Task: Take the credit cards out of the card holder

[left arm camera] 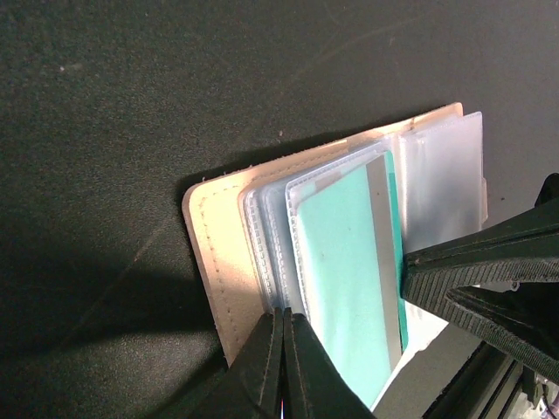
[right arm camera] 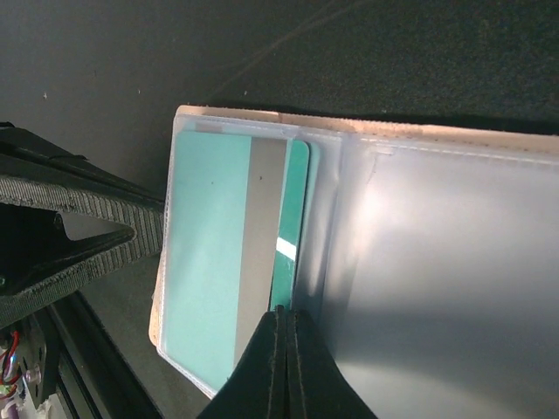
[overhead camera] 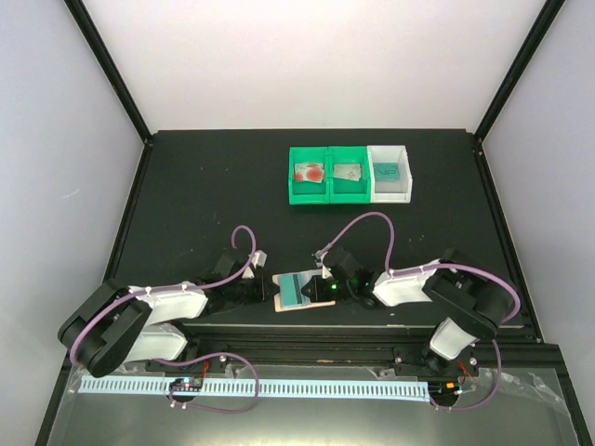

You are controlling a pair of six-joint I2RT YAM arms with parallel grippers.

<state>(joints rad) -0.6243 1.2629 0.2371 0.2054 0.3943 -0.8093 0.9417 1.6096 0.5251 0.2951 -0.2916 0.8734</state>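
Observation:
The peach card holder (overhead camera: 286, 295) lies open near the table's front edge, between my two grippers. My left gripper (overhead camera: 267, 292) is shut on the edge of its clear sleeves (left arm camera: 272, 253), beside the peach cover (left arm camera: 218, 253). A teal credit card (left arm camera: 349, 253) with a grey stripe sits in the front sleeve. My right gripper (right arm camera: 286, 316) is shut, its tips pinching the dark teal edge of this credit card (right arm camera: 293, 209) where it sticks out of the sleeve. An empty clear panel (right arm camera: 437, 262) of the holder (right arm camera: 262, 114) spreads to the right. Each wrist view shows the other gripper's fingers (left arm camera: 489, 271) (right arm camera: 79, 236) close by.
At the back stand three small bins in a row: a green one (overhead camera: 292, 181) with a pale red-blotched card (overhead camera: 310, 172), a green one (overhead camera: 334, 181) with a silver-grey card (overhead camera: 349, 172), and a white one (overhead camera: 375, 181) with a teal card (overhead camera: 389, 170). Black frame posts flank the table.

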